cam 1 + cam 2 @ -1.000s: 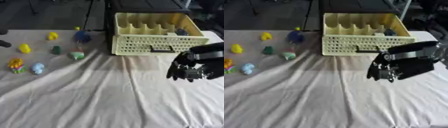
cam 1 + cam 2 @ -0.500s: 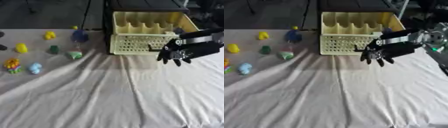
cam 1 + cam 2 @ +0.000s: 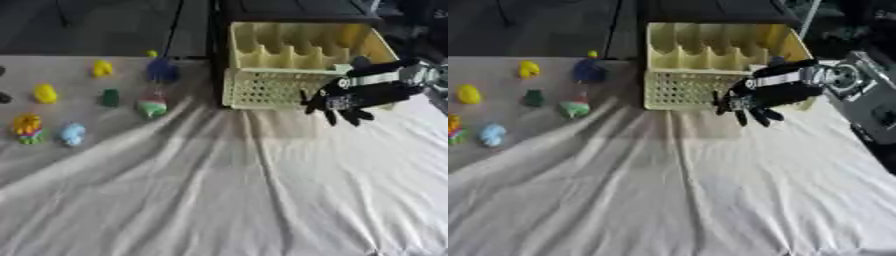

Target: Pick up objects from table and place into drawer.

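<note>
Where the yellow basket (image 3: 262, 90) fronts it, right hand (image 3: 350, 97) — fingers spread, empty — small toys (image 3: 152, 106) lying well left

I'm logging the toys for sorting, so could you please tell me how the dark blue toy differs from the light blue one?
The dark blue toy is larger and darker, while the light blue toy is smaller and pale. The dark blue toy sits far back beside the yellow basket; the light blue toy lies nearer, next to an orange and yellow toy. Both rest untouched on the white cloth.
</note>
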